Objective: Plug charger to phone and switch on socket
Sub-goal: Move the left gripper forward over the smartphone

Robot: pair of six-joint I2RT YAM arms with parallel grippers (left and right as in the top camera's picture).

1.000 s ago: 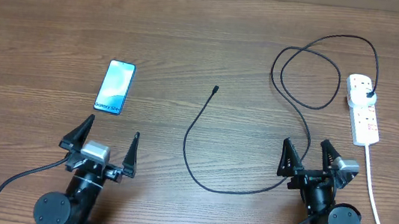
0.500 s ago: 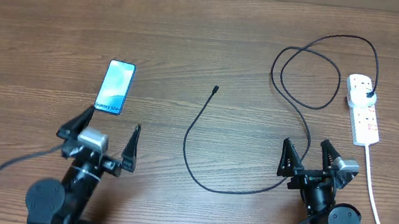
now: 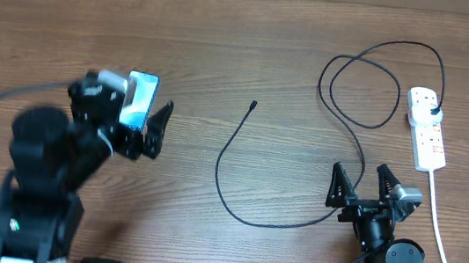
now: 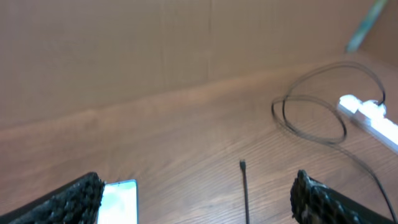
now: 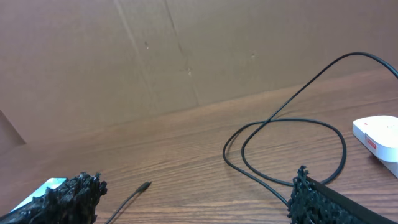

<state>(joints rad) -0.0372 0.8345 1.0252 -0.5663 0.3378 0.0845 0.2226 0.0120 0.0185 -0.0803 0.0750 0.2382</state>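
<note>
Above the phone (image 3: pixel 144 88), on the left of the table (image 3: pixel 228 33), the left pincer (image 3: pixel 130 113) hangs spread wide and holds nothing. Near the front edge the right pincer (image 3: pixel 361 185) is also fully spread and empty. Between them the charger (image 3: pixel 220 158) lies loose, its plug in the socket (image 3: pixel 428 140) at far right.

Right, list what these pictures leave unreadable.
Phone: overhead, left gripper covers its lower end; left wrist view, bottom edge cuts it.
Socket switches: overhead too small, left wrist blurred, right wrist cropped at the edge; on or off unclear.
Charger tip: too small everywhere to tell connector type.
</note>
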